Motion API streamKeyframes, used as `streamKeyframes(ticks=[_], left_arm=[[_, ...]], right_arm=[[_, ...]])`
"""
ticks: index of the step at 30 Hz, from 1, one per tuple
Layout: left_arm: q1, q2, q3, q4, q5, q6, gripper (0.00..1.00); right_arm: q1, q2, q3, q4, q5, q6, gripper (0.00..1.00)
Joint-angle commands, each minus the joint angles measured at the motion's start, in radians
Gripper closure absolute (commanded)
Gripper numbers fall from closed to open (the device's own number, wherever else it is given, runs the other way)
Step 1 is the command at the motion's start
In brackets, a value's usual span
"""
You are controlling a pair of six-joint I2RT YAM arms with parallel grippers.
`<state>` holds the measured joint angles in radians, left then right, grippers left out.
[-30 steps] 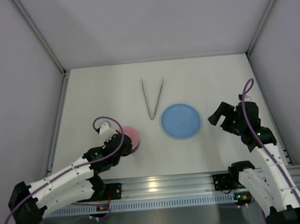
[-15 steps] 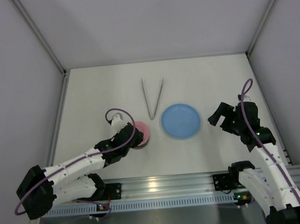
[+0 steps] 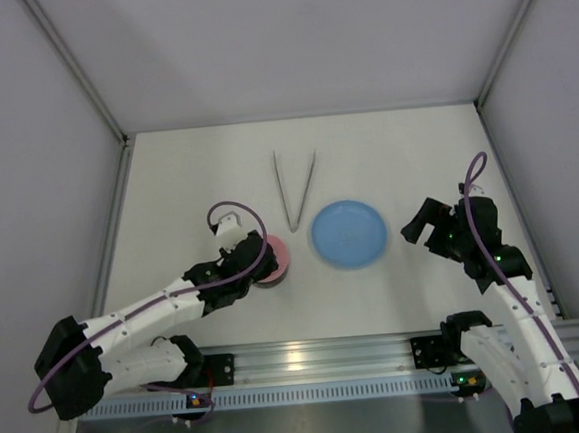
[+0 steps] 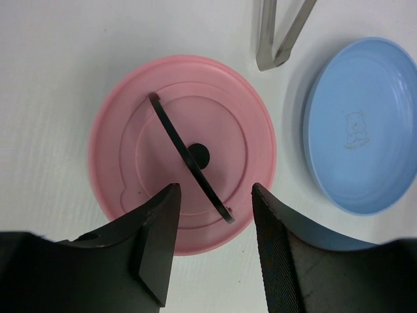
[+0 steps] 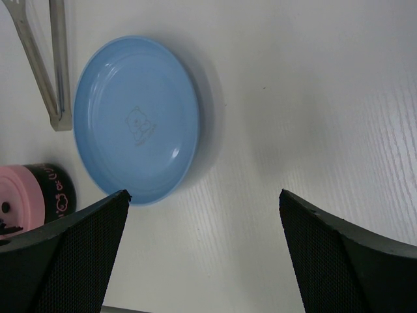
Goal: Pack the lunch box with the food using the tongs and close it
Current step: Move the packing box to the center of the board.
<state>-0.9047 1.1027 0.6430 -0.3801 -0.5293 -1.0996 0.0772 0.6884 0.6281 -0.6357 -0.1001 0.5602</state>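
Note:
The lunch box [image 3: 272, 259] stands left of the blue plate, shut under its pink lid [image 4: 130, 150] with a black strap handle [image 4: 189, 156]. My left gripper [image 4: 215, 195] hovers over the lid's near edge, open. The handle's near end lies between the jaws and touches neither. The tongs [image 3: 295, 191] lie behind the box and plate, V tip toward me, also in the left wrist view as tongs [image 4: 277, 39]. Open and holding nothing, my right gripper [image 5: 202, 195] hangs over bare table right of the plate. The food is out of view.
The blue plate [image 3: 348, 234] lies bare at centre right, close beside the lunch box; the same plate [image 5: 137, 117] and the box's dark side [image 5: 52, 189] show in the right wrist view. Grey walls enclose the table on three sides.
The left arm carried the lunch box a short way right toward the plate, then its jaws opened off the strap handle. The right arm has not moved.

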Motion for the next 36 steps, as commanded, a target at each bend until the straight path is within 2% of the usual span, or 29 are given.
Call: streamKeyframes(ticks=[1, 12, 25, 36], left_arm=[[0.001, 0.039, -0.002, -0.293, -0.043, 0.061, 0.46], [0.003, 0.091, 0.021, -0.341, -0.061, 0.075, 0.44], [0.001, 0.158, -0.086, -0.161, 0.098, 0.073, 0.43], [0.001, 0.19, -0.144, -0.082, 0.152, 0.053, 0.43]], right_arm=[[-0.011, 0.0, -0.005, 0.051, -0.009, -0.011, 0.04], [-0.011, -0.001, -0.008, 0.054, -0.012, -0.011, 0.04], [-0.011, 0.007, -0.016, 0.06, -0.012, -0.019, 0.04], [-0.011, 0.013, -0.011, 0.061, -0.013, -0.022, 0.04]])
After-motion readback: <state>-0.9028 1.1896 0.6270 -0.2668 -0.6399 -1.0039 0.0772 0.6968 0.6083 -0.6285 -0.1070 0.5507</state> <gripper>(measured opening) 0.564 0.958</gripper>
